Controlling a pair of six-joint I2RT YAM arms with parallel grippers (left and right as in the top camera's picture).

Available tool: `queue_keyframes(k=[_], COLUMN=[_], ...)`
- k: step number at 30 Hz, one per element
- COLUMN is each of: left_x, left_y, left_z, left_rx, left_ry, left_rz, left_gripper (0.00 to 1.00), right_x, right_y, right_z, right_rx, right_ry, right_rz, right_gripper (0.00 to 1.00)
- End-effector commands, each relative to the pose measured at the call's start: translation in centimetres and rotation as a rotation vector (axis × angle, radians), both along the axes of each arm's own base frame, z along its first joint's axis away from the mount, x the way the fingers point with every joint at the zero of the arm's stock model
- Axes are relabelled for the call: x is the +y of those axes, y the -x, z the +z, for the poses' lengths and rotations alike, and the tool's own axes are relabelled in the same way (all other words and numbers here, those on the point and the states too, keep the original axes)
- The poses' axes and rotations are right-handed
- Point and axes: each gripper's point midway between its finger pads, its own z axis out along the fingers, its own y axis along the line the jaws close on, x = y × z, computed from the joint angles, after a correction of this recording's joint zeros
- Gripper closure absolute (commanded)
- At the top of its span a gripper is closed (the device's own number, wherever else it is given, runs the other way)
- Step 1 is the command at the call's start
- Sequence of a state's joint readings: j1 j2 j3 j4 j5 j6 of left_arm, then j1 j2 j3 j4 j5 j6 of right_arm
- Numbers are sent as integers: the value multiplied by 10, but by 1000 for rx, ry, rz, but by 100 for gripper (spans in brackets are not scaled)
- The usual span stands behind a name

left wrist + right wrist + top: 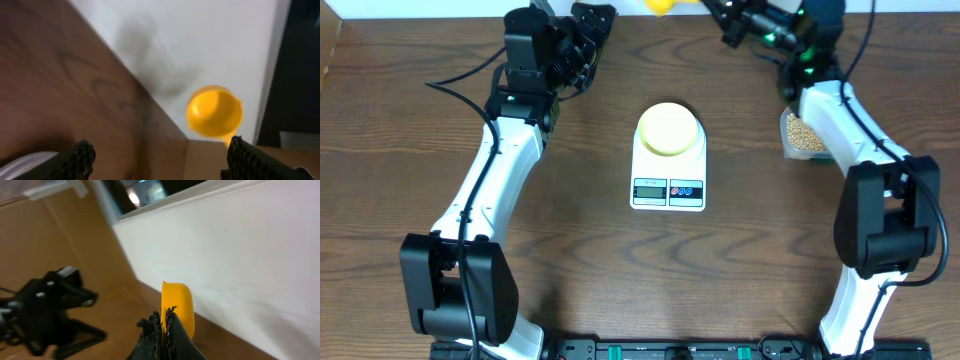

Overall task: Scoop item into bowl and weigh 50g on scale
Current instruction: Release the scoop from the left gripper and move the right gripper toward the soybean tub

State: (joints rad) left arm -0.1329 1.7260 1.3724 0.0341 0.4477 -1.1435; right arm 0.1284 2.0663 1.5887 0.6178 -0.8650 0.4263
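Beans (807,135) sat in tub (785,125) right of scale (668,185); bowl (668,130) on scale. Right gripper (164,319) clamped scoop (177,305) handle beyond scale; left gripper (160,157) gaped empty. Beans likely light, hard, quick to roll; best lifted with scoop kept level.

one scale (668,190), one bowl (669,130), one scoop (215,111), one bean tub (786,128), two arms (485,185) (840,120)

The white scale (668,178) is set centrally on the dark wooden surface (420,180); a clear tub (785,123) of beans (804,134) is placed at its right.
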Motion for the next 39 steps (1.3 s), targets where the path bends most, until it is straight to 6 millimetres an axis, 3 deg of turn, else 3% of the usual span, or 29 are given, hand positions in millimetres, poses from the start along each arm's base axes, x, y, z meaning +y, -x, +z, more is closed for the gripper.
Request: queue_keyframes(k=[1, 5, 13, 21, 26, 39], left_x=[-4, -3, -1, 13, 26, 26], left_y=[7, 16, 17, 10, 5, 5], left_z=[7, -11, -14, -17, -18, -18], left_rx=[5, 79, -44, -136, -128, -147], left_ry=[-15, -43, -253, -470, -523, -558], left_rz=[-30, -39, -147, -158, -99, -119], left_gripper=[14, 14, 14, 14, 13, 14], right_x=[-29, -62, -116, -122, -122, -121], right_y=[-13, -23, -32, -32, -32, -38], right_z=[11, 11, 10, 5, 5, 3], right_rx=[-72, -73, -64, -45, -56, -80], right_ry=[28, 31, 36, 42, 52, 80], right_rz=[-90, -152, -231, -228, -229, -281], right_gripper=[99, 99, 99, 99, 99, 99])
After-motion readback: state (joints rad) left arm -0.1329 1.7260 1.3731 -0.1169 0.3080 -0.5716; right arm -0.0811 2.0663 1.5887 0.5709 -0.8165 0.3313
